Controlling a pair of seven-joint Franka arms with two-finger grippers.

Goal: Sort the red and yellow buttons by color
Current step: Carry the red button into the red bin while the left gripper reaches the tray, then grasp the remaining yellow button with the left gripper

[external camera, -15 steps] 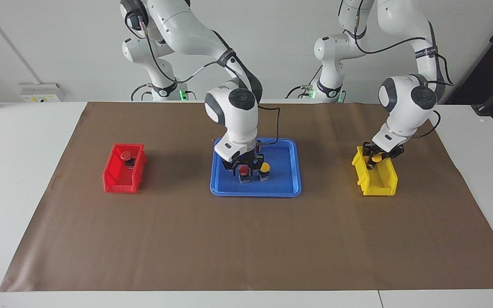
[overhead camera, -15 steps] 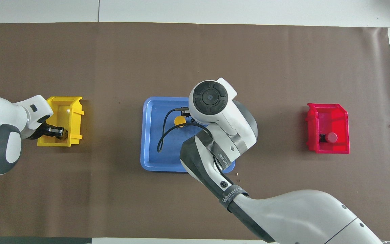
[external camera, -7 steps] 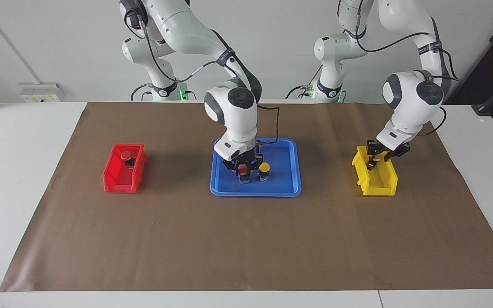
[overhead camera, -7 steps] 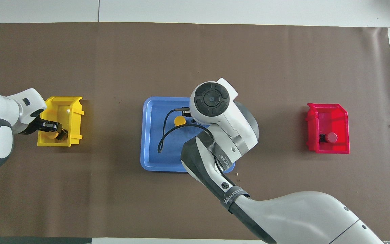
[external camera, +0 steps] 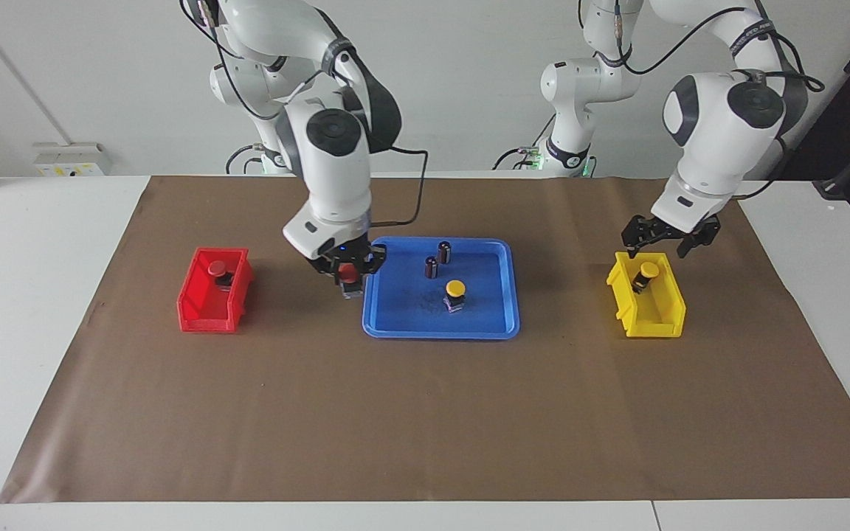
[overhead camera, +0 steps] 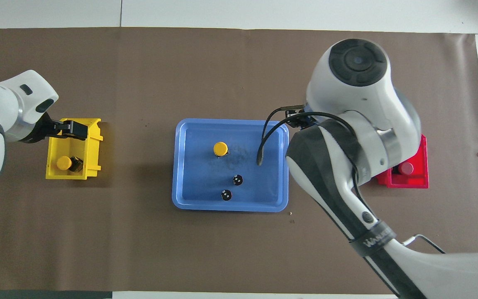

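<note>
The red and yellow buttons are small push-button switches with round caps on dark blocky bases. In the facing view one red-capped button (external camera: 350, 276) hangs pinched in the right pincer (external camera: 348, 274), up in the air over the edge of the blue plastic tray (external camera: 395, 328) at the right arm's end. The open-topped red plastic bin (external camera: 204, 313) lies from there toward the right arm's end of the worktop, and the coming move turns on that sideways gap; the right arm is the nearer one to it. A second red-capped button (external camera: 217, 270) already sits in that bin. One yellow-capped button (external camera: 455, 289) stands upright in the tray, with two dark capless cylinders (external camera: 437, 259) nearer to the robots. The left pincer (external camera: 662, 240) hovers spread and empty over the yellow plastic bin (external camera: 650, 324), where another yellow-capped button (external camera: 646, 271) lies tilted.

In the overhead view the right arm's bulk hides the held button and parts of its pincer and the red bin (overhead camera: 423, 182); the binned red cap (overhead camera: 407, 167) peeks out. This view does show the tray button (overhead camera: 220, 148) clear of the cylinders (overhead camera: 231, 187), and the left pincer (overhead camera: 73, 129) over the yellow bin's (overhead camera: 93, 166) edge farther from the robots, clear of its button (overhead camera: 64, 162).
</note>
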